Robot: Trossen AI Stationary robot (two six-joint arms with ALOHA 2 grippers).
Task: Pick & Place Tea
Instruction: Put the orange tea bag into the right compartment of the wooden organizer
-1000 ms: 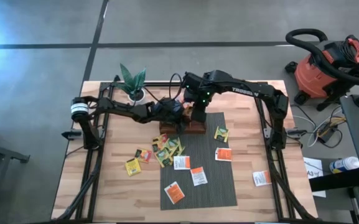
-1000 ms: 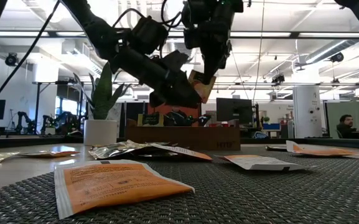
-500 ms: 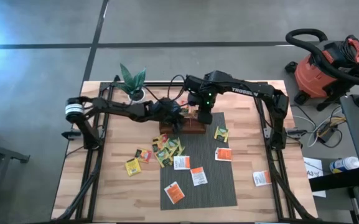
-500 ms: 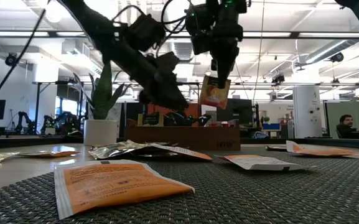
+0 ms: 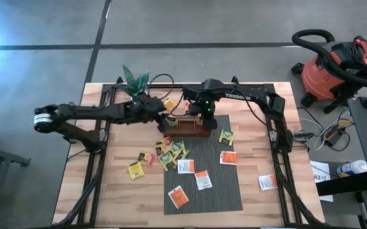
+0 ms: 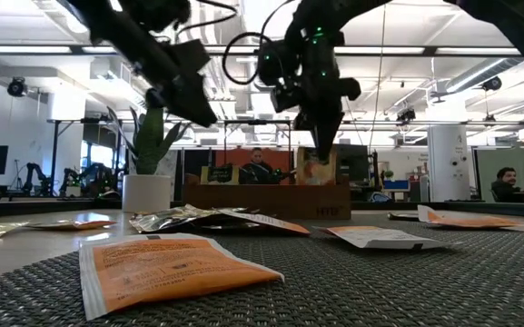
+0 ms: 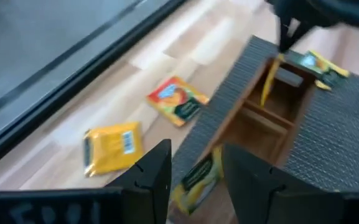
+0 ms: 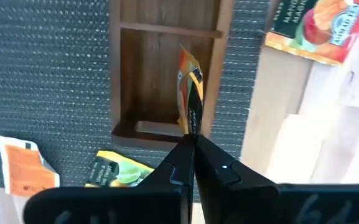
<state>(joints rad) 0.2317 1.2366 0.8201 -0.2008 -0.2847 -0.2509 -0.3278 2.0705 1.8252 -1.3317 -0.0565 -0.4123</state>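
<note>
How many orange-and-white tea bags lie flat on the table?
5 tea bags: on the grey mat, one front, two middle, one right; one on bare wood beside it. The pile may hide more.

Tray compartments open from above, but right gripper hangs over one w/ a sachet edge-on in it. Left gripper just beside tray, plant behind. Sachet pile clutters mat back-left; mat's right strip bare.
</note>
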